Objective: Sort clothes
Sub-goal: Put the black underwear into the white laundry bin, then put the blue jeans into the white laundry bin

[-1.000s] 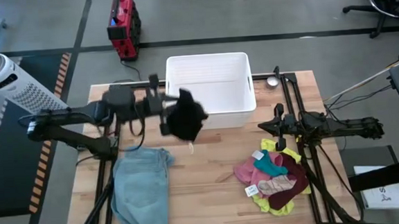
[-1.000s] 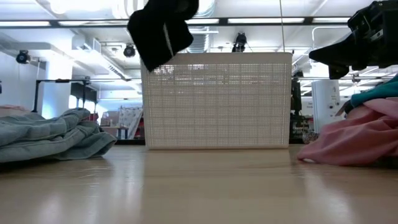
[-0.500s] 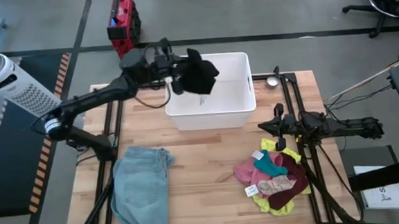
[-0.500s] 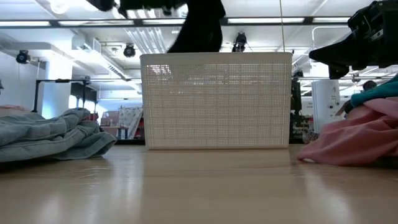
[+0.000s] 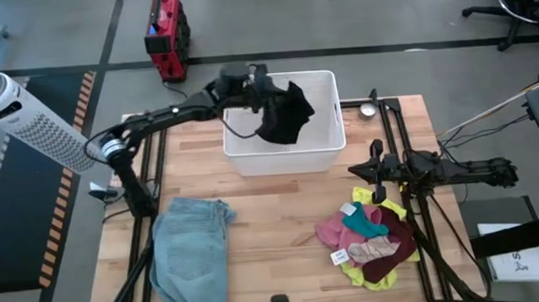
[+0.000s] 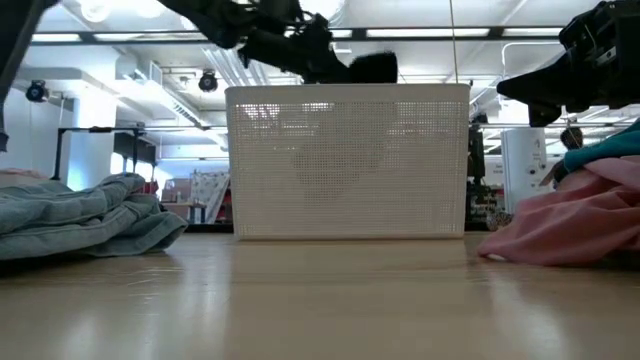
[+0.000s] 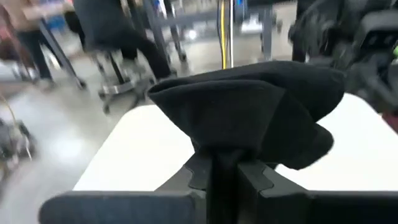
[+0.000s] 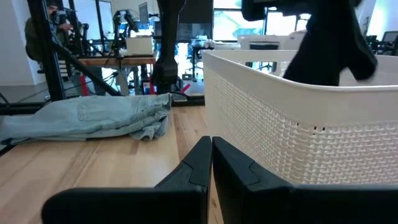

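Black garment [image 5: 284,115], hanging over white basket [image 5: 330,143] with fine perforated grid walls. Light blue denim [image 5: 192,256], faded, on pale wood table [image 5: 273,216] with plank lines. Heap beside it: pink [image 5: 333,231], teal [image 5: 364,222], maroon [image 5: 388,256], grey-beige [image 5: 374,249], bright yellow [image 5: 357,275] at the edge. Dark arms and frame. Red box [image 5: 166,34] on grey floor; white fan [image 5: 9,115]; black-and-orange hazard stripes [image 5: 62,206] along dark mat.
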Robot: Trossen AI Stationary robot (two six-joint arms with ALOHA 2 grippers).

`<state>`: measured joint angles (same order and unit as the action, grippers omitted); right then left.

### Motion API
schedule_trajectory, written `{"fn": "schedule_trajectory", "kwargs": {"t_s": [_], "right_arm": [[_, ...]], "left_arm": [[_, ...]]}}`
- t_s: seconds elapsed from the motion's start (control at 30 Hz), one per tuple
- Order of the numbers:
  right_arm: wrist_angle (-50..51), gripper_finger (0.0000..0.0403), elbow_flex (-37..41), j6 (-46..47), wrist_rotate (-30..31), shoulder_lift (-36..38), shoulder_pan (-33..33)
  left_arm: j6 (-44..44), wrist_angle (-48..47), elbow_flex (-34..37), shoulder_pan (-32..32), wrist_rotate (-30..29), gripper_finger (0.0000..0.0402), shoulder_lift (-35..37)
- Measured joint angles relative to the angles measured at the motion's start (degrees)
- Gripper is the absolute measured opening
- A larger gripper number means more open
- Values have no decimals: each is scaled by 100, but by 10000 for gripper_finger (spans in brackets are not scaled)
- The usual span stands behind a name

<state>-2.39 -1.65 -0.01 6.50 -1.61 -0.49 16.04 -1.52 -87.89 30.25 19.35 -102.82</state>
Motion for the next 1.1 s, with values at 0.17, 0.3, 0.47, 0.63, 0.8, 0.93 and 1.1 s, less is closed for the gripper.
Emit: {"fn": "schedule_trajectory", "kwargs": {"t_s": [0.17, 0.3, 0.47, 0.63, 0.8, 0.93, 1.1], "right_arm": [[-1, 0, -1, 0, -2, 2, 0], [0, 0, 0, 2, -2, 2, 0], [1, 0, -1, 1, -7, 2, -1], [10, 0, -1, 2, -46, 2, 0], [20, 0, -1, -3, -46, 2, 0], [25, 0, -1, -2, -46, 1, 0], [33, 0, -1, -11, -46, 0, -1]], "left_arm": [[424, -1119, -778, -56, -41, 74, -267], [691, -1814, -1130, -138, -82, 127, -202], [942, -2663, -1348, -239, -147, 188, 190], [1198, -3602, -1193, -529, -800, 226, 840], [1092, -4834, -1182, -1068, -1636, 235, 1511], [605, -5701, -1158, -1743, -2028, 229, 1972], [-518, -6370, -1038, -2876, -2913, 222, 2413]]}}
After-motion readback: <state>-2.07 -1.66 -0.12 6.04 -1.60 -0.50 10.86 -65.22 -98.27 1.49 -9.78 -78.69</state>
